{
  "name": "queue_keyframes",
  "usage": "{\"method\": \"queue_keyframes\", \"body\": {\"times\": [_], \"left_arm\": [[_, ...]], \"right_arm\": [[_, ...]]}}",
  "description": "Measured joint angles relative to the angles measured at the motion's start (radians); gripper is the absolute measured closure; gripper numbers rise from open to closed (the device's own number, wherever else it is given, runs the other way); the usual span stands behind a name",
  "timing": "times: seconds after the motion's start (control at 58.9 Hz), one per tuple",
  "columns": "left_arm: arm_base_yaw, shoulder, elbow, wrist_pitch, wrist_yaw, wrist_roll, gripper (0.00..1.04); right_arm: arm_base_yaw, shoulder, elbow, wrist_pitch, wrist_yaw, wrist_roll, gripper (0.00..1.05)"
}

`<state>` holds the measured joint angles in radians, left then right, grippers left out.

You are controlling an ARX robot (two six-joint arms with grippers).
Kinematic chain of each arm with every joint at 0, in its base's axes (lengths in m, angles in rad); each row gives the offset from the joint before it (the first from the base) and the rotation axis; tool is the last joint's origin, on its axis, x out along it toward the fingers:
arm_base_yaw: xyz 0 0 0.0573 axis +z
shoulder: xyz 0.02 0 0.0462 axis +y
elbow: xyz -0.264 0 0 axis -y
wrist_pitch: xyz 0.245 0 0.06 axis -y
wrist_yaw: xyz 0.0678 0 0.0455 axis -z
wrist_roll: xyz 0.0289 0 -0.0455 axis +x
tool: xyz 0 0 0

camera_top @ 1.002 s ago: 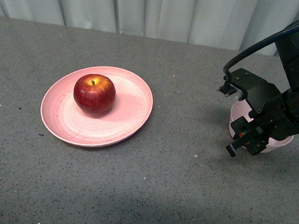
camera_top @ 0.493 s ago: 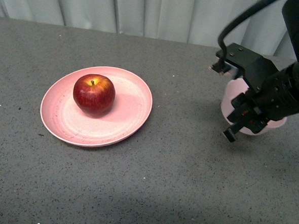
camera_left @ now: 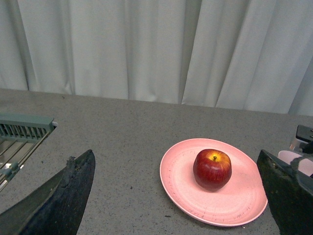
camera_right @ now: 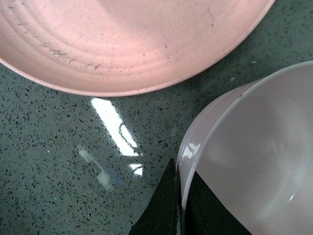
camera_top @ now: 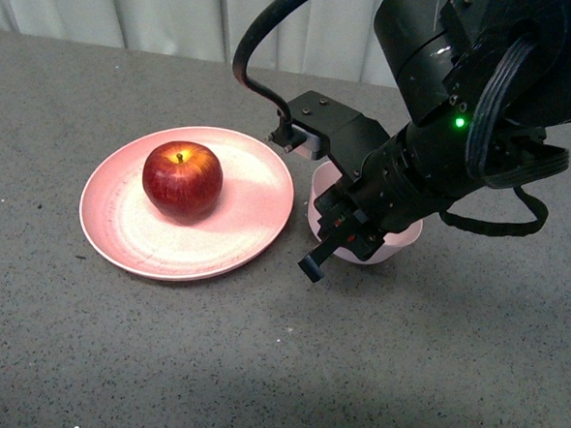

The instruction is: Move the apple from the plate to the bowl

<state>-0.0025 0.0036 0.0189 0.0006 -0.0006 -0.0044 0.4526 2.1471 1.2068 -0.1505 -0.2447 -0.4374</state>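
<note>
Beside plate (camera_top: 252, 207) rim, right hand (camera_right: 181, 208) apparently grips bowl (camera_right: 244, 161) wall; narrow gap between

Grey speckled tabletop (camera_top: 160, 362); pale pleated curtain (camera_left: 146, 49) behind; bright glare patch (camera_right: 115, 129) on surface.

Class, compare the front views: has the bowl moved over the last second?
Yes. The bowl has slid left, held at its rim by the right pincer, and now sits close beside the plate, which stayed put.
</note>
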Motion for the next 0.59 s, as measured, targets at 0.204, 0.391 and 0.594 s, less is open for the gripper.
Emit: {"method": "queue_keyframes", "body": {"times": [0.204,0.391,0.594], "left_arm": [[0.0,0.0,0.0,0.0,0.0,0.0,0.07],[0.0,0.0,0.0,0.0,0.0,0.0,0.07],[0.0,0.0,0.0,0.0,0.0,0.0,0.07]], "right_arm": [[0.007,0.043,0.042,-0.01,0.013,0.021,1.04],[0.003,0.005,-0.018,0.092,-0.066,0.101,0.71],[-0.037,-0.221,-0.222,0.372,-0.022,0.255,0.39]]}}
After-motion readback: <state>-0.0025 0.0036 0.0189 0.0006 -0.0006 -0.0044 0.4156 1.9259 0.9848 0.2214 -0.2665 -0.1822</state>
